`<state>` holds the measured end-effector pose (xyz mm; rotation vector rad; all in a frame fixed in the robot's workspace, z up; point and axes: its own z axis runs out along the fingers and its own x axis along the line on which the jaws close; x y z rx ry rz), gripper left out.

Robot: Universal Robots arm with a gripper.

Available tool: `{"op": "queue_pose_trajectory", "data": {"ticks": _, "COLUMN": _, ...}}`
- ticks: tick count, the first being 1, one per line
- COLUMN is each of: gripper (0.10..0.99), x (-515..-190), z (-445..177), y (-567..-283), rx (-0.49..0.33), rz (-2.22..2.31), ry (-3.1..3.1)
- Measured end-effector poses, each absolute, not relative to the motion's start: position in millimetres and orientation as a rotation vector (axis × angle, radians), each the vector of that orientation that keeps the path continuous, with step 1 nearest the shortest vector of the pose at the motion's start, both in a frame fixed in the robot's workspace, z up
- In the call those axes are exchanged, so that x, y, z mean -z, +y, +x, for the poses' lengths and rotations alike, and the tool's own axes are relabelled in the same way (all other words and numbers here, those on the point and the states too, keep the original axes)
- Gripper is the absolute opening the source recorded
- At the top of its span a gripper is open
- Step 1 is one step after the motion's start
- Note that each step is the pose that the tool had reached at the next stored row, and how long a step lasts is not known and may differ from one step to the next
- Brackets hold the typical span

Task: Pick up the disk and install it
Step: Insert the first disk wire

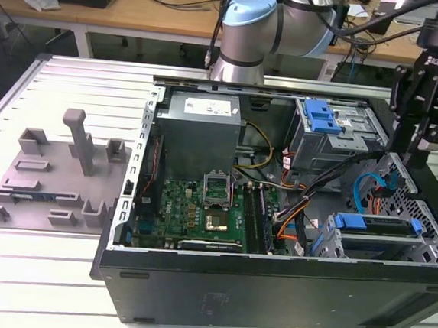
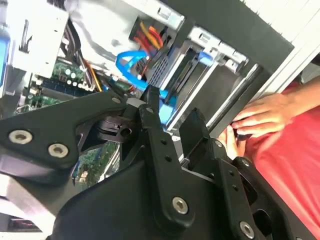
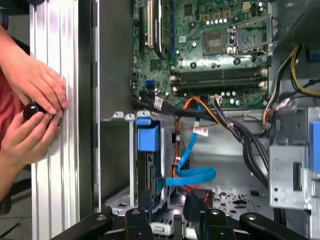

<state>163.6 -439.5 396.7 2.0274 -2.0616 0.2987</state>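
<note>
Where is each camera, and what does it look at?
Exterior view: off the arm, looking down at the open computer case; arm and gripper show.
First wrist view: on the arm, facing the green board; gripper shows.
Second wrist view: on the arm, facing the blue cable; gripper shows.
Both wrist views share a person's hands.

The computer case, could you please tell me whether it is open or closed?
Open: the computer case lies on its side with no side panel, leaving the motherboard and power supply exposed.
</note>
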Motion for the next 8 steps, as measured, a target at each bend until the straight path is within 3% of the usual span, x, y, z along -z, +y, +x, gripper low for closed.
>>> {"op": "queue_pose_trajectory", "data": {"ticks": 8, "gripper": 0.443, "x": -392.4, "z": 174.2, "y": -438.4, "rx": -0.29, "rz": 1.977, "ry": -2.105}}
